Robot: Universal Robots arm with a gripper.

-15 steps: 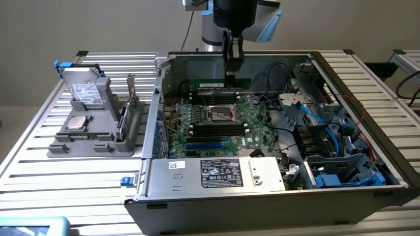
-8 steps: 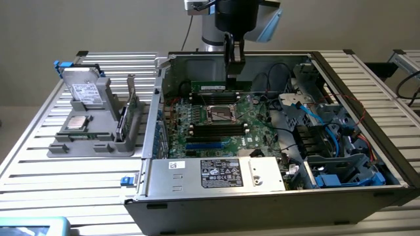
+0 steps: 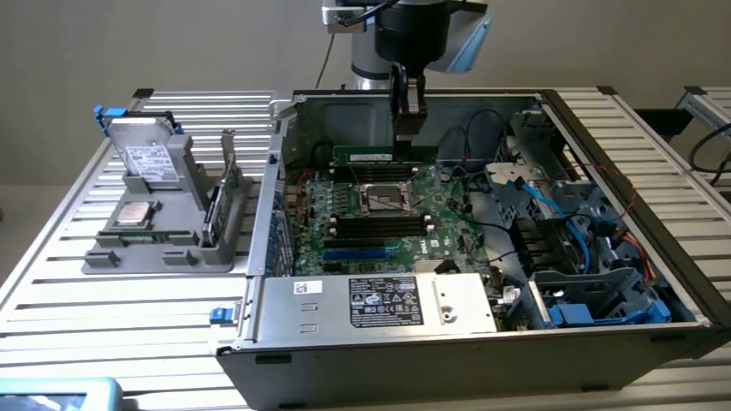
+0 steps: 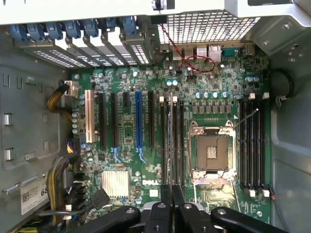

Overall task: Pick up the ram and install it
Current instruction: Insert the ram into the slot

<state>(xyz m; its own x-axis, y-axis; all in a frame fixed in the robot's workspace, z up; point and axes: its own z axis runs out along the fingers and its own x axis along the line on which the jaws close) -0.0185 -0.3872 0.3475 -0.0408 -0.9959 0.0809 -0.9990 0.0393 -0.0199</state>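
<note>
The ram [image 3: 368, 155], a narrow green stick with a white label, is held on edge in my gripper above the memory slots inside the open computer case. My gripper [image 3: 408, 139] reaches straight down into the case with its tips at the ram's top edge, a little towards the exterior view's right. In the wrist view the gripper [image 4: 172, 195] is shut, its two fingers pressed close together over the row of memory slots [image 4: 172, 141] beside the socket [image 4: 211, 151]. The stick's thin edge runs away from the fingertips along the slot line.
The case wall [image 3: 342, 107] rises close behind the gripper. Blue cables and drive bays [image 3: 571, 231] fill the case at the exterior view's right. At the exterior view's left, a grey fixture [image 3: 137, 244] on the slatted table holds a drive, a silver chip and an upright green board [image 3: 232, 195].
</note>
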